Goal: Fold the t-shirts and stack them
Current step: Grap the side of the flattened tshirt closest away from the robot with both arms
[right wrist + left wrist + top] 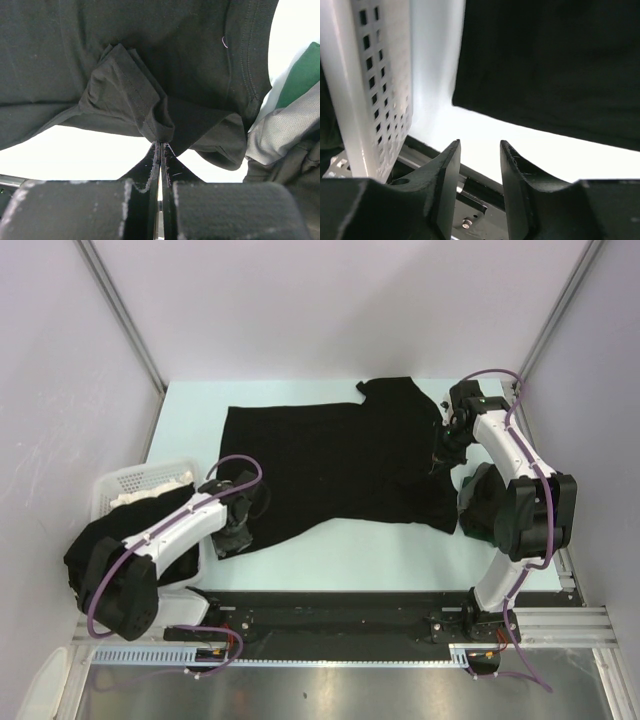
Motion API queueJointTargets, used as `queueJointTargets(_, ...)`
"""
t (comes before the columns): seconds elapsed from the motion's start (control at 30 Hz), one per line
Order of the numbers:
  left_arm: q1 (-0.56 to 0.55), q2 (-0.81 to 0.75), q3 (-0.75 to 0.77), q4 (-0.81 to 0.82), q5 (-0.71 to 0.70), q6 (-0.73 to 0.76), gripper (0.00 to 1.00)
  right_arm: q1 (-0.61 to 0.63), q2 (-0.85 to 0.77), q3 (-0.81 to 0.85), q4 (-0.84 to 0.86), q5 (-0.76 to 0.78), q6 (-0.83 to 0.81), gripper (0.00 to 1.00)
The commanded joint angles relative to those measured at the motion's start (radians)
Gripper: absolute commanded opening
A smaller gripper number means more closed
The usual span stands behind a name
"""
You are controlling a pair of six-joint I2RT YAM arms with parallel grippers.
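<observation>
Pinching a bunched fold of the black t-shirt (125, 90) near its collar, the right claw (160, 145) is clamped tight on the cloth. The left claw (479, 147) stands partly open and holds nothing, beside the white basket (380, 75) at the shirt's near-left corner. The shirt lies spread on the desk (380, 545), long axis left to right, collar end toward the right arm.

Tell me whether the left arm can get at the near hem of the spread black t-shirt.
Probably yes: the left arm has its jaws open and empty just short of the t-shirt hem, bare table between, and the basket sits off to the side.
</observation>
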State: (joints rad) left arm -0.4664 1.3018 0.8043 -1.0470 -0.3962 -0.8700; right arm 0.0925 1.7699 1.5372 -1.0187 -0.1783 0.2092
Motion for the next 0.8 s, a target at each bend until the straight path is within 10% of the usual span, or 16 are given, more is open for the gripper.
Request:
queueJointTargets(0.0,-0.017,0.014,-0.019,-0.045,-0.046,-0.109,0.42,0.007,-0.027,-0.003,0.008,-0.021,0.004,0.0)
queueJointTargets(0.77,-0.12,0.016,-0.165,0.219,-0.182,-0.192,0.43,0.032,-0.046,-0.022,0.002,-0.013,-0.001,0.0)
